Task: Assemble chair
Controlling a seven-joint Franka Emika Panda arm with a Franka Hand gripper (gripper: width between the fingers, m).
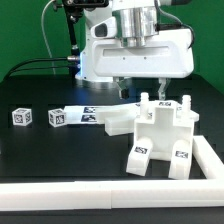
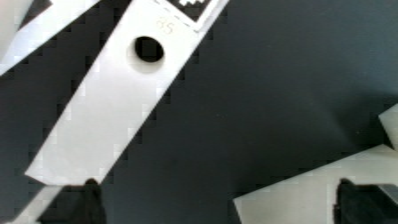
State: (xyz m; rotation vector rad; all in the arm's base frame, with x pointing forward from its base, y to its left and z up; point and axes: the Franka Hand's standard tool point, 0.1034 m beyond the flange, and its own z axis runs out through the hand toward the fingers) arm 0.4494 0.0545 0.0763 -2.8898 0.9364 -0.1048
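tool (image 1: 144, 88): wide open, empty; I have it hovering at upper centre.
chair (image 1: 158, 138): lower right on the surface (image 1: 50, 150), chunky body partly joined.
progress: I judge midway; holed plank (image 2: 121, 95) ungripped, joining left.

Exterior view faces the arm (image 1: 135, 45); wrist view looks closely down past the hand (image 2: 217, 203).

White arm (image 1: 136, 42) vertical, pincer (image 1: 143, 90) downward and wide open, fingers (image 1: 122, 86) well apart.
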